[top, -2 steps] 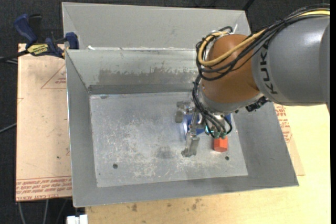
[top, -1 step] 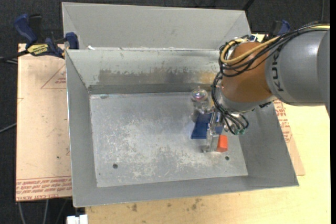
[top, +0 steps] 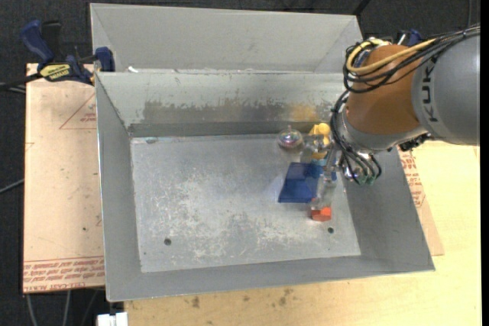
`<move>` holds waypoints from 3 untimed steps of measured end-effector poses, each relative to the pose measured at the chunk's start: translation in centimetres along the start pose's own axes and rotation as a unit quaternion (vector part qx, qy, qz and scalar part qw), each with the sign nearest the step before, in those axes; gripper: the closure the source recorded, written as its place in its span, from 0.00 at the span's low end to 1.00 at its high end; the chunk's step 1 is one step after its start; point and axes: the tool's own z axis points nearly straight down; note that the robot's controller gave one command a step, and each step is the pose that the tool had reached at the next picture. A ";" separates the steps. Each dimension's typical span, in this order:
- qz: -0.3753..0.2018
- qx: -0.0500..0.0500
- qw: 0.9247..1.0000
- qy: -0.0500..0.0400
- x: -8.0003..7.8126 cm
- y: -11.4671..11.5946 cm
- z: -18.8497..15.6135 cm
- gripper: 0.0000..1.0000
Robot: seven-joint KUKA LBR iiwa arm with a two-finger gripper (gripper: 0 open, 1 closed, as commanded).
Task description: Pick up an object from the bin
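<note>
Nearest the front wall of the grey bin [top: 214,210], on the right part of its floor, lies a small red-orange block [top: 321,214]. It is squat, with no clear long axis, and sits alone on bare metal.

Just behind it, and a little to the left, lies a flat blue piece [top: 295,185], roughly four-sided. Its long axis runs from the near left to the far right, so its far end leans toward the arm's side of the bin. The jaws hang at the right edge of this blue piece, just above the red-orange block. They are close to both, and dark cables cross in front of them, so I cannot tell whether they are open or closed, or whether they touch either thing.

Farther back, near the foot of the rear wall, a small clear rounded thing [top: 289,139] rests on the floor. A yellow thing [top: 321,130] sits just to its right. The arm's orange cover [top: 382,99] rises beyond.
</note>
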 end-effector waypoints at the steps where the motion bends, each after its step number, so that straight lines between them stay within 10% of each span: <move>1: 0.034 -0.001 0.999 0.001 -0.9 -0.3 0.1 0.00; 3: 0.056 -0.001 0.998 0.002 -1.7 -0.8 3.2 0.00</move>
